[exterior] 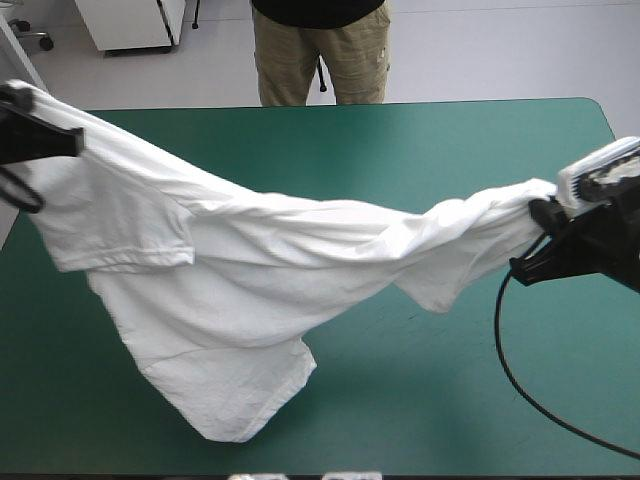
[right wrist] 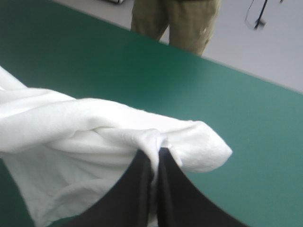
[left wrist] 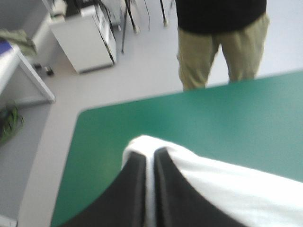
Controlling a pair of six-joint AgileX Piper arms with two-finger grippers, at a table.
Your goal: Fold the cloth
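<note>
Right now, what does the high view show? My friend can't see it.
The white T-shirt hangs stretched between the two arms, the left gripper shut on one end and the right gripper shut on the other. Its loose middle sags down toward the teal-green table.

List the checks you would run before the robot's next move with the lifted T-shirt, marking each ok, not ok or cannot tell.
1. Left pincer shut on the T-shirt: ok.
2. Right pincer shut on the T-shirt: ok.
3. T-shirt stretched between both pincers: ok.
4. Fabric smooth and untwisted: not ok, it is bunched and roped near the right pincer.
5. T-shirt's low end clear of the table: cannot tell.
6. Pincers hold matching corners: cannot tell.
</note>
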